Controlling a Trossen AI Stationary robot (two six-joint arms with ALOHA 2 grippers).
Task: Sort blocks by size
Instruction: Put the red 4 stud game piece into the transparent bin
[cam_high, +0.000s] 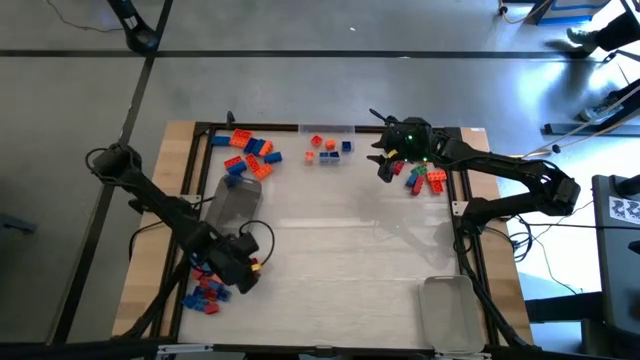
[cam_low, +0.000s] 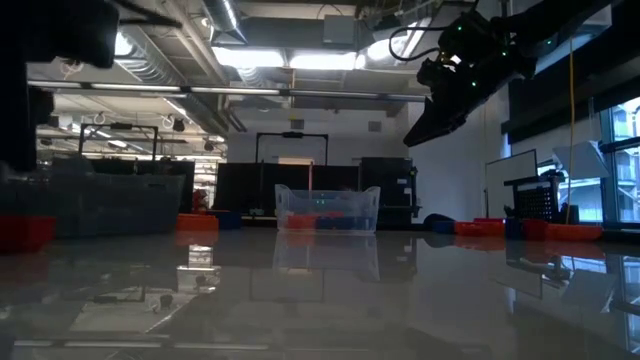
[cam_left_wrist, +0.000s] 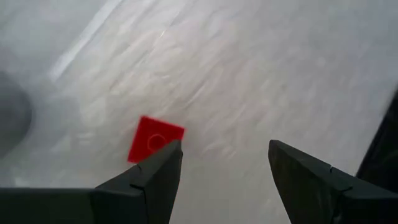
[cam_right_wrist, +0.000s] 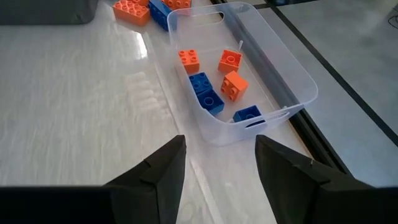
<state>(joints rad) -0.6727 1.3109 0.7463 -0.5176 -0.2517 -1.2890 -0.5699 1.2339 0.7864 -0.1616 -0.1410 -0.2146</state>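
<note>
Sorting looks barely begun: a handful of orange and blue blocks (cam_right_wrist: 214, 78) lie in the clear tray (cam_right_wrist: 298, 81) at the counter's far edge, while loose piles remain at the far left (cam_high: 248, 155), far right (cam_high: 425, 177) and near left (cam_high: 205, 292). The right claw (cam_high: 385, 158) hangs raised beside the tray, fingers parted, apparently empty. The left claw (cam_left_wrist: 224, 180) is open over a red block (cam_left_wrist: 154, 140), which only its wrist view shows clearly.
</note>
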